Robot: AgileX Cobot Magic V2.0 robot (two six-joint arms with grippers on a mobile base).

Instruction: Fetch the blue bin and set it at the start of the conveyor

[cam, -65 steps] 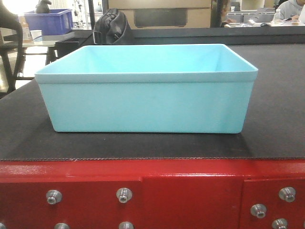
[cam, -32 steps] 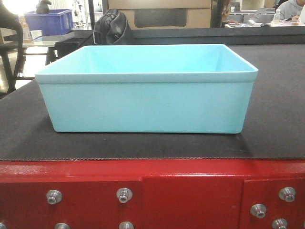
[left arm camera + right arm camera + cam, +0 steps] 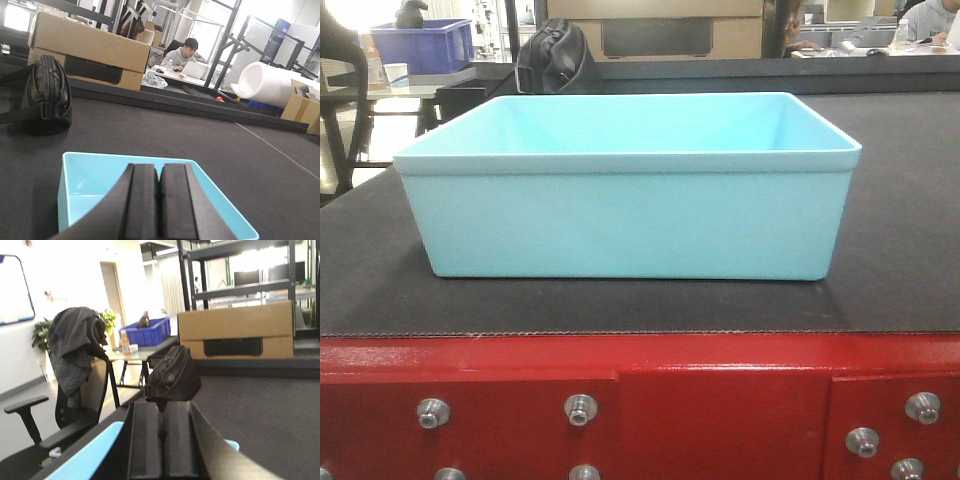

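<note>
Item: blue bin (image 3: 625, 215), light aqua, plain-walled, sitting upright and open-topped on the dark textured belt of the conveyor start (image 3: 620, 305). Its near wall is standing just behind the glossy red panel (image 3: 720, 400) with its silver bolts (image 3: 580, 408). Nothing is showing inside the tub from the front view.

Item: left gripper (image 3: 159, 210), hanging above the bin's interior in its wrist view, black pads (image 3: 142, 205) lying pressed together with only a thin seam between them, gripping nothing.

Item: right gripper (image 3: 161, 445), pads likewise sitting closed against each other and holding nothing, with the aqua rim showing beside it at lower left.

Surroundings: a black bag (image 3: 47, 95) is resting on the belt beyond the bin; a cardboard box (image 3: 235, 330) is standing behind it; a dark royal-blue crate (image 3: 420, 45) is sitting on a far table; an office chair (image 3: 75, 390) is wearing a draped jacket.
</note>
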